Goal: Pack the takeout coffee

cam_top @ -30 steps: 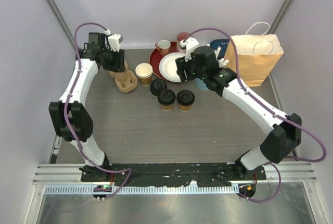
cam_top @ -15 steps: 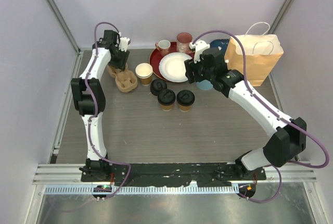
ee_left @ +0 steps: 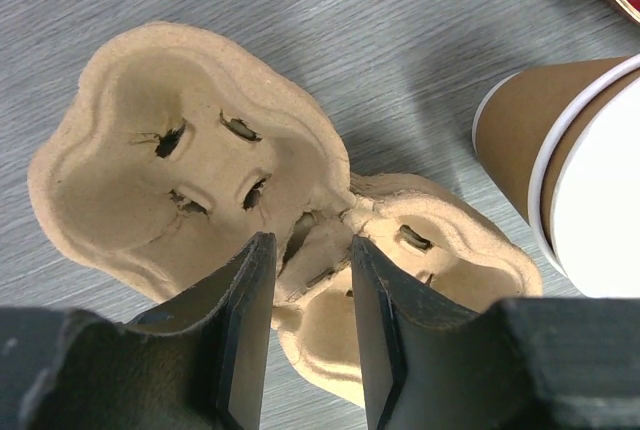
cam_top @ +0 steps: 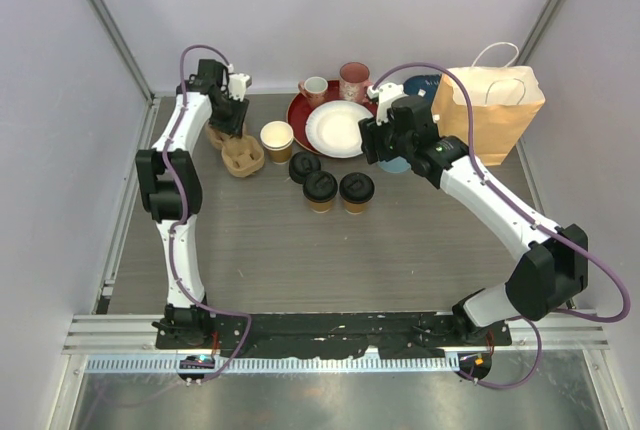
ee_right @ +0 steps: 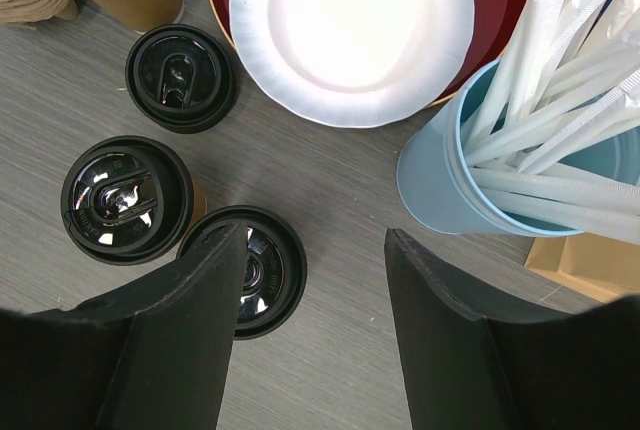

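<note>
- Pulp-fibre cup carrier (ee_left: 190,170) lies at the far left of the worktop (cam_top: 350,250), and the wells we can see are bare. Our left end effector (ee_left: 308,250) is down over it, jaws narrowly apart astride the centre ridge. We cannot tell whether they pinch the ridge or only bracket it.
- Just right of the carrier stands a lidless tan cup (ee_left: 580,180), white inside, near the carrier but apart from it.
- Further right, two lidded cups (ee_right: 126,200) and a stack of loose lids cluster close together mid-worktop, none in the carrier.
- Our right end effector (ee_right: 315,250) hovers over the rightmost of them, jaws wide with nothing between. The light-blue straw cup (ee_right: 450,180) stands just beside.
- At the far right the paper bag (cam_top: 490,110) stands upright, handles up.
- We judge that packing has barely begun: no coffee is loaded, and the step in hand is getting hold of the carrier.
- The next move calls for a firm pinch on that thin ridge, so the carrier neither tears nor slips. The right arm must then come down squarely around one lidded cup, clear of its neighbours and of the straw cup.
</note>
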Controlling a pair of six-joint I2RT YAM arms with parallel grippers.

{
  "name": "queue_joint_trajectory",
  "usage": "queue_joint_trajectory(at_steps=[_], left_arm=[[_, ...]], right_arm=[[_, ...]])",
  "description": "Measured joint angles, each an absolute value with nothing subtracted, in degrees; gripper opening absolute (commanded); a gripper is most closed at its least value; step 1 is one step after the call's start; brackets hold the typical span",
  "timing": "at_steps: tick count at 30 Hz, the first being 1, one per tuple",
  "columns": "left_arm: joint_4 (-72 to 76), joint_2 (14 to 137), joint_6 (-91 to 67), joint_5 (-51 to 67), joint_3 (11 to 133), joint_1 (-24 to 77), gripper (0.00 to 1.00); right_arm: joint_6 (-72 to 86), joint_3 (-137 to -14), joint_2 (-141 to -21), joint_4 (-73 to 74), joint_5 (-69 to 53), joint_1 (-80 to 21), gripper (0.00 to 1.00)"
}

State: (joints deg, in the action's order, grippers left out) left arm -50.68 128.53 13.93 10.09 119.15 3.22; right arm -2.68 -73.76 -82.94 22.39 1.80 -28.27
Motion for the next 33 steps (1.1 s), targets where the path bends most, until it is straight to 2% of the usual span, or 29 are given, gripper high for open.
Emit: queue_joint_trajectory(at_steps=[4,9,24,28,33], left_arm=[[-50.65,128.55,14.00,10.55,118.78,3.20,0.35],[-50.68,128.55,14.00,10.55,118.78,3.20,0.24],[-52.18,128.55,15.42,13.04,118.78,2.20,0.38],[-52.21,128.05,16.10,14.48,117.82,1.56,0.38],[-52.25,127.74,17.19,14.22,117.36,1.48,0.31]], right_arm=[[-2.68,-73.63,-82.89,22.39,1.72,-28.27,0.63],[-2.68,-73.58,-82.89,22.39,1.54,-28.27,0.63],[-2.68,-73.19,-82.87,22.39,1.32,-28.27,0.62],[-2.70,-73.03,-82.87,22.41,1.32,-28.27,0.62],[-2.70,-72.99,-82.85,22.41,1.32,-28.27,0.62]])
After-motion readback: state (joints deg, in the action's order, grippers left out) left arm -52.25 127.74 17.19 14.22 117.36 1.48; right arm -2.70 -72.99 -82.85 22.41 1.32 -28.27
